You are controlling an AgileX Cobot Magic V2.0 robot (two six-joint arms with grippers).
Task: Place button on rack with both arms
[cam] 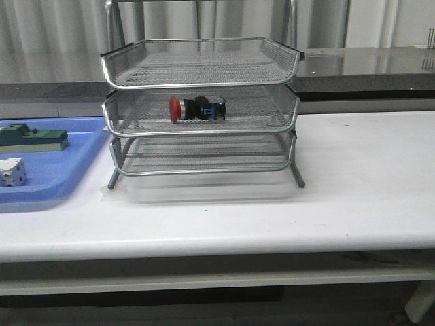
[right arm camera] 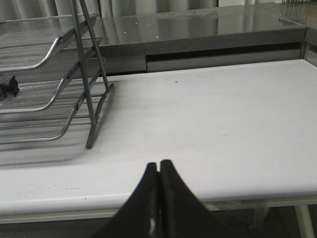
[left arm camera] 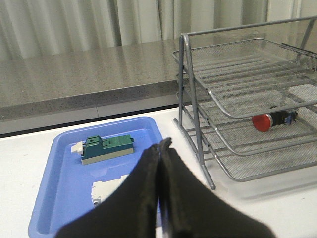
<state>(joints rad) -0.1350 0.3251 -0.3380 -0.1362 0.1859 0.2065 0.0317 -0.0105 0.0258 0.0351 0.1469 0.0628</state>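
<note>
At 9 o'clock the blue tray (cam: 61, 178) holds a green block (cam: 32, 138) and a white block (cam: 12, 172). The left gripper (left arm camera: 160, 147) has its fingers pressed together, holding nothing. At 12 o'clock the button (cam: 196, 108) lies on its side in the middle tier of the rack (cam: 201, 109). The right gripper (right arm camera: 159, 165) is also closed and empty.

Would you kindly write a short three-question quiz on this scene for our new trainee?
1. True or false: the button lies in the top tier of the rack.
2. Which items lie in the blue tray? A) a green block and a white block B) two red buttons C) nothing
3. Fill in: the left gripper and right gripper are both ____, holding nothing.

Key: 1. False, it lies in the middle tier. 2. A. 3. shut.
</note>
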